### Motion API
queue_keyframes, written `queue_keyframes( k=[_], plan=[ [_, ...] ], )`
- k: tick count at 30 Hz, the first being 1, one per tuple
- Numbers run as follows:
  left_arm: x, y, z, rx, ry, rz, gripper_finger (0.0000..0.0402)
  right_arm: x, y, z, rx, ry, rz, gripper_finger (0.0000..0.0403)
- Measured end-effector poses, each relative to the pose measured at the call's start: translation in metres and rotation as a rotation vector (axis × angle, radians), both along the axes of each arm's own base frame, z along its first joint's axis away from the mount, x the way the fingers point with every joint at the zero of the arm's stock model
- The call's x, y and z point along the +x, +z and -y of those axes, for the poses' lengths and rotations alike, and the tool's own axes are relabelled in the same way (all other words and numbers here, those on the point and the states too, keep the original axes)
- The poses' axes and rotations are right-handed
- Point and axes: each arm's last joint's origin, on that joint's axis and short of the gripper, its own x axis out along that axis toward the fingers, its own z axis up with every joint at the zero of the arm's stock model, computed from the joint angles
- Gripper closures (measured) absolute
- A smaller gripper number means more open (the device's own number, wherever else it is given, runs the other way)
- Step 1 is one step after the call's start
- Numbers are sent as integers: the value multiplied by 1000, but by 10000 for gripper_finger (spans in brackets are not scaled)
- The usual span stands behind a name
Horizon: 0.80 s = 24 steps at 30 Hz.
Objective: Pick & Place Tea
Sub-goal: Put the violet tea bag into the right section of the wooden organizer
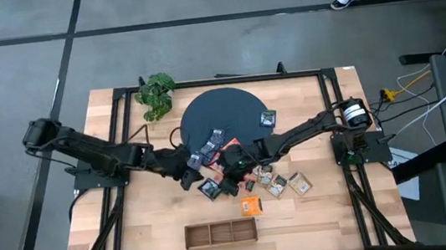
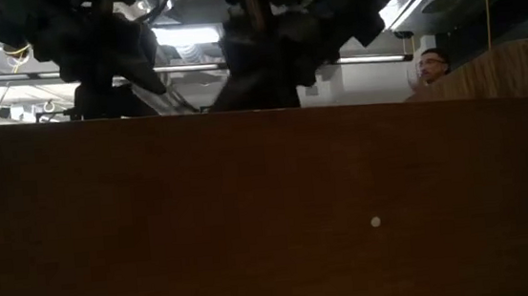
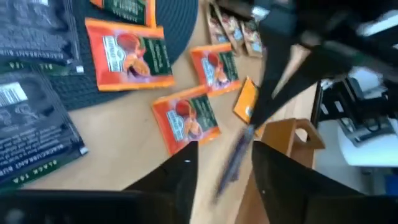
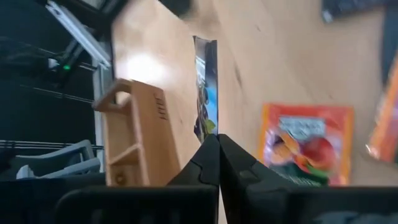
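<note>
The wooden table (image 1: 143,235) holds a dark round mat (image 1: 226,116), a leafy plant (image 1: 155,95), a long wooden tray (image 1: 221,233), and little tea packets (image 1: 276,186) scattered about.

Grey concrete floor (image 1: 194,19) with dark lines; ceiling strip lights (image 2: 182,35), seemingly fluorescent.

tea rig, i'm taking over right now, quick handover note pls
Right gripper: shut on a blue sachet, held edge-on above the table near the middle.
Left gripper: open, empty, beside the right one over the scattered sachets.
Tea: blue ones on the dark round mat, orange sachets and beige ones spread on the wood between mat and wooden tray.
Done: in the high view the tray's compartments look empty, so nothing looks sorted yet.
Left: likely place the held sachet, then move the rest.
</note>
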Motion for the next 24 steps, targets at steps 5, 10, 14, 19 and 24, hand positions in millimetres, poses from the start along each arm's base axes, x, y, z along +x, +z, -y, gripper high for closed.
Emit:
queue_keyframes(
  k=[5,10,14,19,24],
  plan=[
    [1,1,-5,-55,-99,0,213,9,16,0,-35,23,44,403],
    [5,7,-4,-56,-187,80,202,13,28,3,-108,34,25,403],
    [6,9,-4,-46,-201,114,201,18,36,7,-124,33,59,403],
    [5,9,-3,-60,-227,110,224,18,37,10,-125,27,56,403],
    [5,9,-2,-66,-251,107,290,18,37,10,-124,27,51,403]
  ],
)
